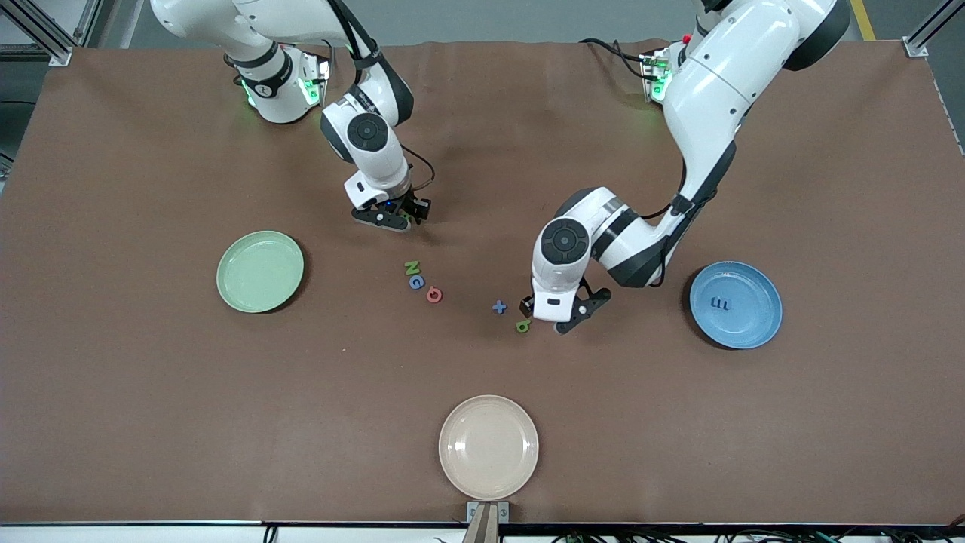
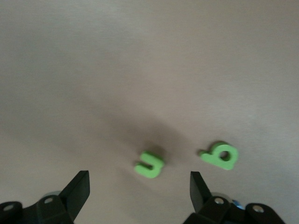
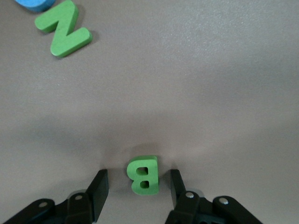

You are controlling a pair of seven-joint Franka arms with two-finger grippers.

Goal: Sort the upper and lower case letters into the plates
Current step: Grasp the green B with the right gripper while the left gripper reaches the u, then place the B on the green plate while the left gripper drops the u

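Letters readable: green N [image 3: 64, 29], green B [image 3: 143, 174], green b [image 2: 221, 156].
Right gripper [image 3: 136, 186]: fingers are straddling the B, apart from it, mid-worktop.
Left gripper [image 2: 139, 186]: fingers are standing spread wide, low over a small green letter [image 2: 149, 164] on the worktop, holding nothing.
Green plate [image 1: 260, 271]: sitting toward the right arm's end.
Blue plate [image 1: 736, 305]: sitting toward the left arm's end, carrying a dark blue letter [image 1: 721, 304].

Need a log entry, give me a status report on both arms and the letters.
Right gripper low, fingers either side of green B. Left gripper open over small green letter, green b beside. One letter in blue plate; green plate bare.
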